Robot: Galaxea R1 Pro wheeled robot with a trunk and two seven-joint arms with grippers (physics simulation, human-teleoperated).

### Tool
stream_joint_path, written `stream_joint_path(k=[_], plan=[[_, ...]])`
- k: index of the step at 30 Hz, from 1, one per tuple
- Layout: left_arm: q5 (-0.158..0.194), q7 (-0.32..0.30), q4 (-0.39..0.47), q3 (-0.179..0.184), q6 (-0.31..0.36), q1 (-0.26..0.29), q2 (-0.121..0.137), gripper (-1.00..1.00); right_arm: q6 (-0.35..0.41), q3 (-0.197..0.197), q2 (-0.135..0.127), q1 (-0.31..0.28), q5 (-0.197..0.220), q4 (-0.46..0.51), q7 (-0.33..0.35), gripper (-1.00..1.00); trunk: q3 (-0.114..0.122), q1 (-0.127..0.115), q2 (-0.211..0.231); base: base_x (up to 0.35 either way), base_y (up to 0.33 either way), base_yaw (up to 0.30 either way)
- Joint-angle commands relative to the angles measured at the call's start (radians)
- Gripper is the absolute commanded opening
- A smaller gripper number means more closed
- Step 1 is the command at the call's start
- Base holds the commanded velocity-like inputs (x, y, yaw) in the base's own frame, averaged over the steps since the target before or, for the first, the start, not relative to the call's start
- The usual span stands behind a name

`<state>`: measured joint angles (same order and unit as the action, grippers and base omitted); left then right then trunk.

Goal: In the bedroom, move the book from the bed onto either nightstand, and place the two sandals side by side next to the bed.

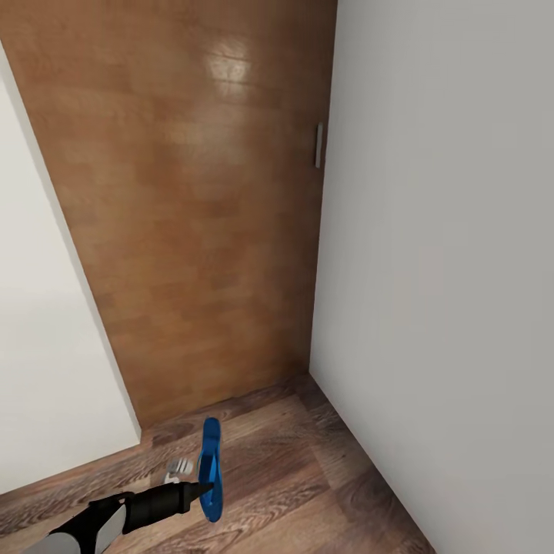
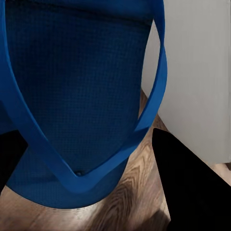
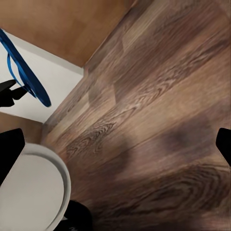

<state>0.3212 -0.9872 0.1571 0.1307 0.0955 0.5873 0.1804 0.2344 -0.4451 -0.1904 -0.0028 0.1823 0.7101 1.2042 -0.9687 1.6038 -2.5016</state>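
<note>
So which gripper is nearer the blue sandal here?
Left. The left gripper is shut on the sandal, holding it on edge above the floor. The right gripper points at bare floor, apart from it.

Glossy wood door (image 1: 192, 192) — textured-sole sandal (image 2: 77, 86)

Ahead of me stands a wide wooden door (image 1: 192, 208) in a warm mid-brown, its grain running in soft horizontal bands. A pale glare of light sits high on it. A slim metal handle (image 1: 318, 145) is fixed upright at its right edge. To my right a plain white wall (image 1: 446, 277) meets the door at a corner and runs down to the floor. Another white wall (image 1: 46, 369) slants in on my left, covering that side of the door. Under me is the wood-plank floor (image 1: 308, 477), darker than the door, greyish-brown, with strong swirling grain and faint soft shadows.
</note>
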Motion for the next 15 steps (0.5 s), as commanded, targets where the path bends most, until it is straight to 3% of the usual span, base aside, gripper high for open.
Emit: stream_joint_path(k=[1,8,15], plan=[[0.009,0.002,0.001,0.009,0.007,0.0,0.0,-1.0,0.007,0.0,-0.001,0.0,0.004,0.0,0.006,1.0,0.003,-0.001,0.0,0.0,0.0,0.0],[0.01,0.002,0.0,0.009,0.007,0.0,-0.008,-1.0,0.003,0.002,0.001,0.0,0.001,0.001,0.01,1.0,0.03,-0.004,0.002,0.0,0.0,0.0],[0.009,0.002,-0.023,0.009,0.006,0.0,-0.013,-1.0,0.002,0.005,0.005,0.0,0.001,-0.001,0.009,1.0,0.052,-0.031,0.051,0.0,0.0,0.0]])
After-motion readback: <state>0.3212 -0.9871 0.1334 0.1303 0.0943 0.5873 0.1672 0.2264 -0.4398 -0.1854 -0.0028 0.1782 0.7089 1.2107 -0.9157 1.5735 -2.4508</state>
